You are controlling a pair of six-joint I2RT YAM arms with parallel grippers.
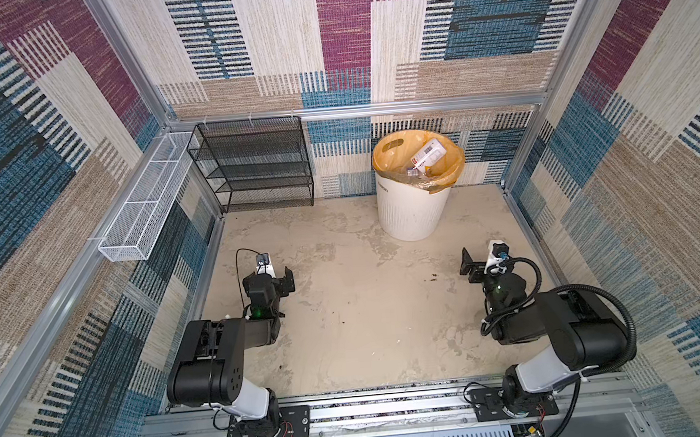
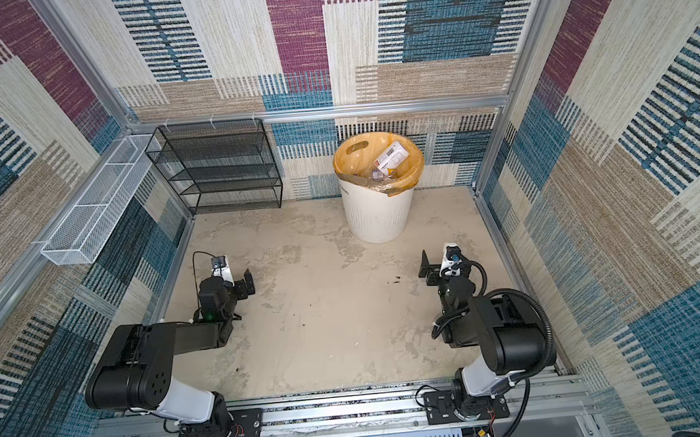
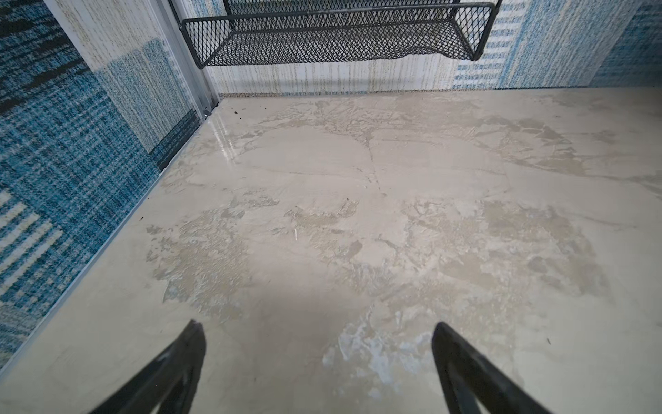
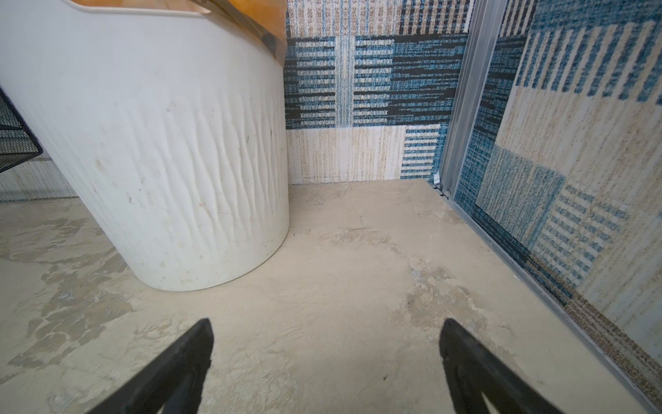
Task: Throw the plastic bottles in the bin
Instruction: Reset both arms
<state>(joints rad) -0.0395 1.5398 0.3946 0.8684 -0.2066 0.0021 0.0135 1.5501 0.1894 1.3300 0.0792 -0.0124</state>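
The bin [image 1: 416, 207] stands upright at the far side of the counter [image 1: 367, 318], close to the back wall. The plastic bottles [image 1: 427, 153] lie inside the bin on its orange liner [image 1: 455, 161]; a white labelled one rests uppermost, tilted. The right end effector [image 4: 327, 324] is released, jaws wide apart and empty, near the bin's base on its near right side, not touching it. The left end effector [image 3: 317, 324] is likewise released and empty. It sits well apart from the bin on its near left side, facing the black mesh rack [image 3: 336, 36].
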